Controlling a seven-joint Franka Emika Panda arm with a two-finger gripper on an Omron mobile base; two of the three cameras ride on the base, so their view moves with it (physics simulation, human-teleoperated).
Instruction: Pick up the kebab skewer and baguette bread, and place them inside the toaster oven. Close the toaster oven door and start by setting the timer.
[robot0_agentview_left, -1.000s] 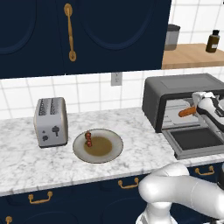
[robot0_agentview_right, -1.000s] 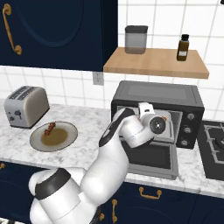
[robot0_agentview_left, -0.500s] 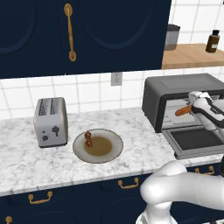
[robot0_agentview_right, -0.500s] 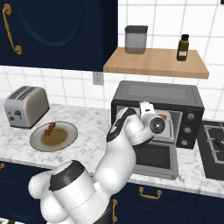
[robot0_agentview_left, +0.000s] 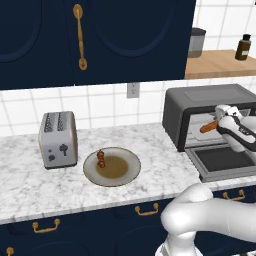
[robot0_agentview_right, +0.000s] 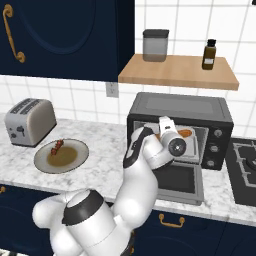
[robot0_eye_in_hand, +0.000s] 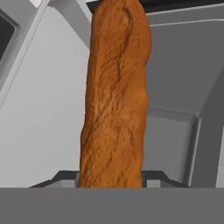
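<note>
Our end effector (robot0_agentview_left: 218, 125) grips the slim orange-brown baguette bread (robot0_eye_in_hand: 116, 96) inside the boxy dark-grey toaster oven (robot0_agentview_right: 180, 107); we see the red-chunked kebab skewer (robot0_agentview_left: 101, 159) on the round plate (robot0_agentview_left: 127, 175).

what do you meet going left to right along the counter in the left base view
silver toaster → kebab skewer on the plate → toaster oven with its door dropped open → baguette bread held by the gripper

Orange-brown baguette (robot0_eye_in_hand: 116, 96), dark grey toaster oven (robot0_agentview_left: 200, 107), silver toaster (robot0_agentview_left: 58, 138), white-and-grey marbled counter (robot0_agentview_left: 30, 185), navy cabinets (robot0_agentview_left: 125, 35).
</note>
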